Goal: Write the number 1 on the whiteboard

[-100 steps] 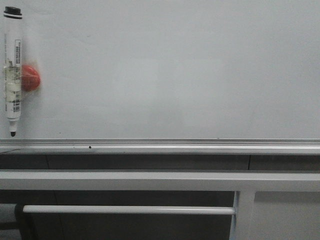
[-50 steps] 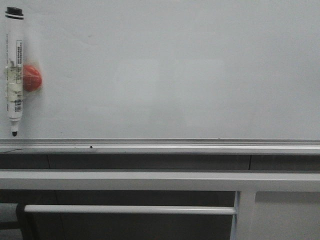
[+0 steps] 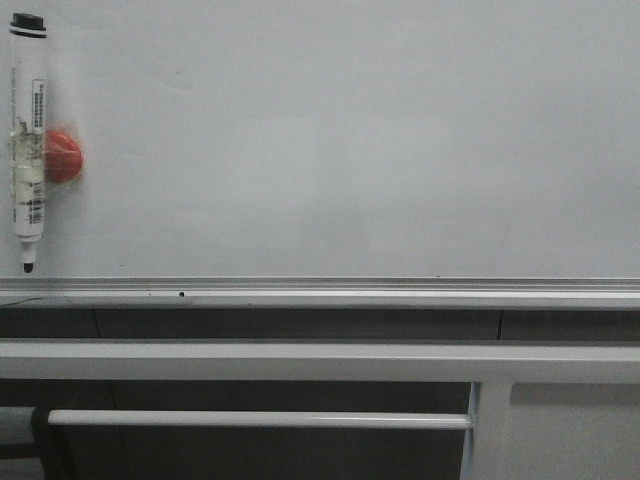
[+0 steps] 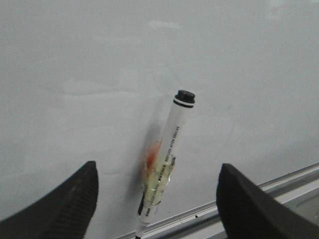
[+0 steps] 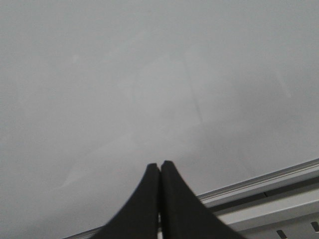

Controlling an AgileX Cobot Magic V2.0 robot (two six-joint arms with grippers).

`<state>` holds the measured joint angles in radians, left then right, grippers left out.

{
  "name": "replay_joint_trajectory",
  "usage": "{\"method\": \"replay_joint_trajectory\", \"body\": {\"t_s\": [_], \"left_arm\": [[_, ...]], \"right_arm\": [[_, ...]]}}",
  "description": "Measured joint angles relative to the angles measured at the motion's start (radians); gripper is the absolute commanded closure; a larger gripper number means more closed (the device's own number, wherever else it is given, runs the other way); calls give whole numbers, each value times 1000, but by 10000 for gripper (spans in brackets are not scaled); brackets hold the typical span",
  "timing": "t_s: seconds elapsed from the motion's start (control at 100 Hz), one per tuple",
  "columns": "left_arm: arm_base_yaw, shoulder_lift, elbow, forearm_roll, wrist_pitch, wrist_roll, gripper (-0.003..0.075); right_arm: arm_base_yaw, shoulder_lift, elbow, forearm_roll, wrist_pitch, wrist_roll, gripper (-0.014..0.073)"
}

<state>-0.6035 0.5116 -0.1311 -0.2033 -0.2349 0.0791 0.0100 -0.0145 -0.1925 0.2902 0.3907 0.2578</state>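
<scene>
On whiteboard [image 3: 360, 150] left edge, marker [image 3: 27, 140], left tool [image 4: 157, 199] spread

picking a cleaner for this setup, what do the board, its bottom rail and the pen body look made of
The whiteboard looks like glossy coated panel: pale grey-white with soft reflections; the core cannot be told. Its bottom rail looks like brushed aluminium, silver with long highlights. The marker pen looks like smooth white plastic with a printed label and a black end.

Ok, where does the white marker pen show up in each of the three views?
Front view: the white marker pen hangs upright at the far left of the whiteboard, beside a red magnet.
Left wrist view: marker centred, tilted, between the open left tool fingers, untouched.
Right wrist view: not in it.
Shared landmark: the silver bottom rail.
</scene>
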Motion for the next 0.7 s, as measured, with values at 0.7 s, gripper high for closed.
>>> {"method": "replay_joint_trajectory", "body": {"t_s": [0.7], "left_arm": [[-21, 283, 70, 1, -285, 0, 244]], "right_arm": [[0, 0, 0, 0, 5, -45, 657]]}}
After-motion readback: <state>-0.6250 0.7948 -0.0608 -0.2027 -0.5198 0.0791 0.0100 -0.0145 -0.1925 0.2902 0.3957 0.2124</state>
